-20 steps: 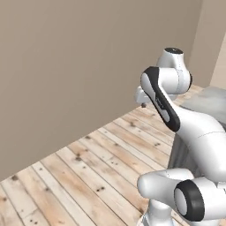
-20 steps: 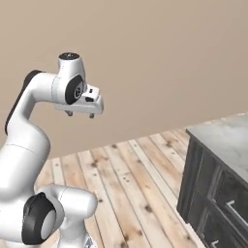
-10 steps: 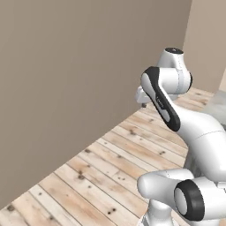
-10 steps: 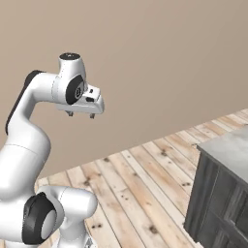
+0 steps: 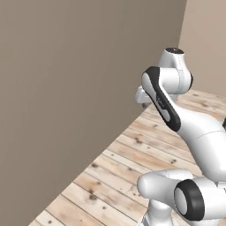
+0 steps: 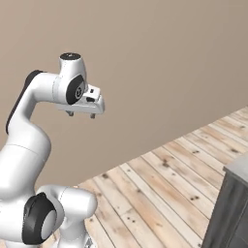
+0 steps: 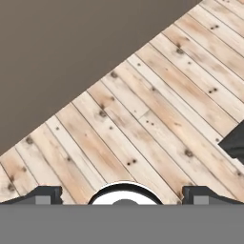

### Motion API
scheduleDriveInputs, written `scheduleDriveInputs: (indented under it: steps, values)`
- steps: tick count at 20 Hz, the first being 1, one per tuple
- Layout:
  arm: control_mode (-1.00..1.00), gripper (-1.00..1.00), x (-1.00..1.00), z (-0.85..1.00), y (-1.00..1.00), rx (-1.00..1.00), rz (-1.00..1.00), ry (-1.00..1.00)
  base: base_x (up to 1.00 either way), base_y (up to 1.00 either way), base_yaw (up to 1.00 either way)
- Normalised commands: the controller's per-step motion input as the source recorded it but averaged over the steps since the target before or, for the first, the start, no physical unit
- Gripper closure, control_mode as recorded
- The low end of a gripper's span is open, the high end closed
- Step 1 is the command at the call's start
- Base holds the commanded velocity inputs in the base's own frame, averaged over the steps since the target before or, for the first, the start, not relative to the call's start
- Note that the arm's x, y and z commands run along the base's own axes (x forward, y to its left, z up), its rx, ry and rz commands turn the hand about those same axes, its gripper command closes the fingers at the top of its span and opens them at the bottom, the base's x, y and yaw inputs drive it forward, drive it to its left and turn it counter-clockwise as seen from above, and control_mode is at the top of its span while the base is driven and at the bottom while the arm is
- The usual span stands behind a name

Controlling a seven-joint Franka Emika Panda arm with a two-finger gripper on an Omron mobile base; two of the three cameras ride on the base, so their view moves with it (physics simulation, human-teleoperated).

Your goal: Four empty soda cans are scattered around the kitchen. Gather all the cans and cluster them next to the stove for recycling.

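Note:
The soda cans and the stove are out of view. My gripper [image 6: 81, 115] hangs high in front of the arm's upper joint, fingers pointing down, open with nothing between them. In the left base view the gripper [image 5: 143, 102] peeks out from behind the arm's dark-striped link. The hand view looks down past the gripper [image 7: 123, 190], its two dark fingertips [image 7: 43, 193] set wide apart over bare plank floor [image 7: 143, 124].
A plain beige wall [image 5: 66, 88] stands close on the left and ahead. Light plank floor [image 6: 160, 184] stretches to it. A dark grey cabinet corner [image 6: 230, 203] with a pale top juts in at the lower right, and the cabinet [image 7: 234, 143] also appears in the hand view.
The whole picture has shifted: the base has moved, the wall now takes more of both base views and the cabinet has slid toward the right edge. The arm keeps its pose, gripper still open.

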Motion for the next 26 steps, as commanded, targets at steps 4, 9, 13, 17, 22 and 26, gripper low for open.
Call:
scheduleDriveInputs:
  steps: [4, 9, 13, 17, 22, 26]
  values:
    - [1.00, -1.00, 0.00, 0.00, 0.00, 0.00, 0.00, 0.00, 0.85, 0.45, -0.23]
    - [1.00, -1.00, 0.00, 0.00, 0.00, 0.00, 0.00, 0.00, 0.66, 0.35, -0.25]
    - [1.00, -1.00, 0.00, 0.00, 0.00, 0.00, 0.00, 0.00, 0.39, -0.03, -0.29]
    - [1.00, -1.00, 0.00, 0.00, 0.00, 0.00, 0.00, 0.00, 0.17, -0.09, -0.37]
    - [1.00, -1.00, 0.00, 0.00, 0.00, 0.00, 0.00, 0.00, 0.05, -0.11, -0.40]
    - [1.00, -1.00, 0.00, 0.00, 0.00, 0.00, 0.00, 0.00, 0.30, -0.01, -0.31]
